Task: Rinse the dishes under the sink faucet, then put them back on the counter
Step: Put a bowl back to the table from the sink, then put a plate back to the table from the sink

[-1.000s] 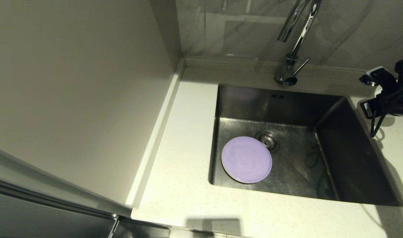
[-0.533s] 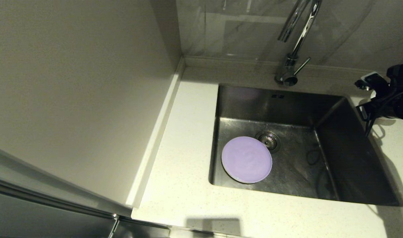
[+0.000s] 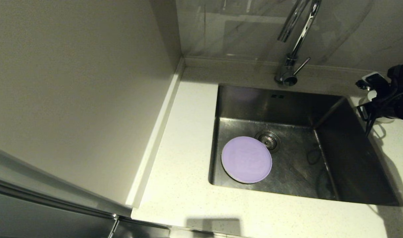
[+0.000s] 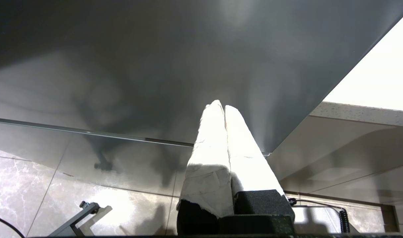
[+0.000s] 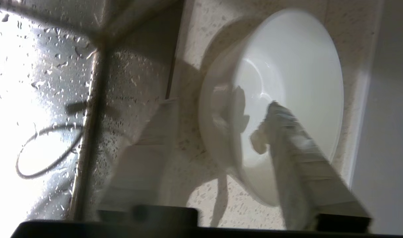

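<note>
The pale lavender plate (image 3: 246,159) lies flat on the sink (image 3: 350,155) floor, left of the drain strainer (image 3: 268,140). The small white bowl (image 5: 287,82) rests on the counter (image 5: 234,205) right of the sink. My right gripper (image 5: 221,105) is open there, one finger inside the bowl and one outside its wall. In the head view the right arm (image 3: 393,99) hangs at the far right edge. The chrome faucet (image 3: 292,49) stands behind the sink. My left gripper (image 4: 221,107) is shut and empty, parked low beside a dark cabinet front. The cream-beige plate is out of view.
The white speckled counter (image 3: 181,138) runs along the left and front of the sink, ending at a beige wall panel (image 3: 72,82) on the left. Water drops cover the sink wall (image 5: 39,66) next to the bowl. A raised back ledge (image 3: 228,62) runs behind the basin.
The right arm sank a little toward the counter at the sink's right edge, then held almost still. The lavender plate has not moved.
</note>
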Available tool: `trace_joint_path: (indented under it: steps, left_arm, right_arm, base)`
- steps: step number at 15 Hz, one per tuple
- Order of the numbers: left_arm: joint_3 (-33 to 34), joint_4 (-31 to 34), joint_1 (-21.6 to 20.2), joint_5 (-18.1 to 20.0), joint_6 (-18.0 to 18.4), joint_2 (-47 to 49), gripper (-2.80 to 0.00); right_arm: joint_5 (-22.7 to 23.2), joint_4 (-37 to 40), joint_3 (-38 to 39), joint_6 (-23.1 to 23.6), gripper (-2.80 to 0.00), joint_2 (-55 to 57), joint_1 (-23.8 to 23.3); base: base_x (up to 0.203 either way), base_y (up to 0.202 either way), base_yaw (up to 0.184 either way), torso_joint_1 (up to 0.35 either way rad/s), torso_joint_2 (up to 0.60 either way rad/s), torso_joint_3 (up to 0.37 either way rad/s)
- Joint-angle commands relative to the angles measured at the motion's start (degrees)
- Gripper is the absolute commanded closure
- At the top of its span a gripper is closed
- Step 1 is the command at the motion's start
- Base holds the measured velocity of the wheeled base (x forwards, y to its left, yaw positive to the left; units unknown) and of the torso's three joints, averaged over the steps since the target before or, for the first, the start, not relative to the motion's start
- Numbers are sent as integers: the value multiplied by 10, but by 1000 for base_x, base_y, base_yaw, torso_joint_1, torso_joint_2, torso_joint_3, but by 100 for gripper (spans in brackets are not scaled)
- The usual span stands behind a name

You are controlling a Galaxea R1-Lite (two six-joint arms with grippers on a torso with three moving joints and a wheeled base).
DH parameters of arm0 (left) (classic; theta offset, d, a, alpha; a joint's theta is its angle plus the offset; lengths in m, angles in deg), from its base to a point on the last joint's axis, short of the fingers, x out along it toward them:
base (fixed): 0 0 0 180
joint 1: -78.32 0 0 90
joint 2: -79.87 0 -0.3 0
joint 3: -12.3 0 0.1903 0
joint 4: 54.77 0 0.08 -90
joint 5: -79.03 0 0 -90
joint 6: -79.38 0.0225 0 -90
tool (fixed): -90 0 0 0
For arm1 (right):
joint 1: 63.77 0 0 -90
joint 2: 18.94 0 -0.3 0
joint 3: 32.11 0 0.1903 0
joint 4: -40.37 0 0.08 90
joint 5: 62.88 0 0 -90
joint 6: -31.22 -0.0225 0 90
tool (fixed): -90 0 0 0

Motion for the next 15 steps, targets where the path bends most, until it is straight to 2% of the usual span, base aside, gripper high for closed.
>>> trace_joint_path:
  steps: [1, 3, 6, 7, 8, 9, 10, 11, 13, 15]
  left_arm:
    - [0, 0, 0, 0, 0, -1, 0]
    - [0, 0, 0, 0, 0, -1, 0]
    - [0, 0, 0, 0, 0, -1, 0]
    - [0, 0, 0, 0, 0, -1, 0]
    - [0, 0, 0, 0, 0, -1, 0]
    - [0, 0, 0, 0, 0, -1, 0]
    - [0, 0, 0, 0, 0, -1, 0]
    - [0, 0, 0, 0, 0, -1, 0]
    - [0, 0, 0, 0, 0, -1, 0]
    - [0, 0, 0, 0, 0, -1, 0]
  right_arm:
    - [2, -15, -4, -1, -280, -11, 1]
    - [32, -35, -2, -4, -280, -36, 1]
    - [118, -48, 9, -22, -280, -104, 7]
    - [165, -50, 29, -28, -280, -139, 14]
    - [238, -52, 56, -34, -280, -165, 27]
    - [271, -48, 71, -41, -280, -178, 51]
    - [270, -13, 73, -58, -280, -188, 73]
    - [257, 54, 67, -86, -280, -197, 98]
    - [187, 139, 55, -145, -280, -209, 158]
    - [143, 206, 63, -171, -280, -213, 207]
  base:
    - [0, 0, 0, 0, 0, 0]
    - [0, 0, 0, 0, 0, 0]
    - [0, 0, 0, 0, 0, 0]
    - [0, 0, 0, 0, 0, 0]
    - [0, 0, 0, 0, 0, 0]
    - [0, 0, 0, 0, 0, 0]
    - [0, 0, 0, 0, 0, 0]
    - [0, 0, 0, 0, 0, 0]
    - [0, 0, 0, 0, 0, 0]
    - [0, 0, 0, 0, 0, 0]
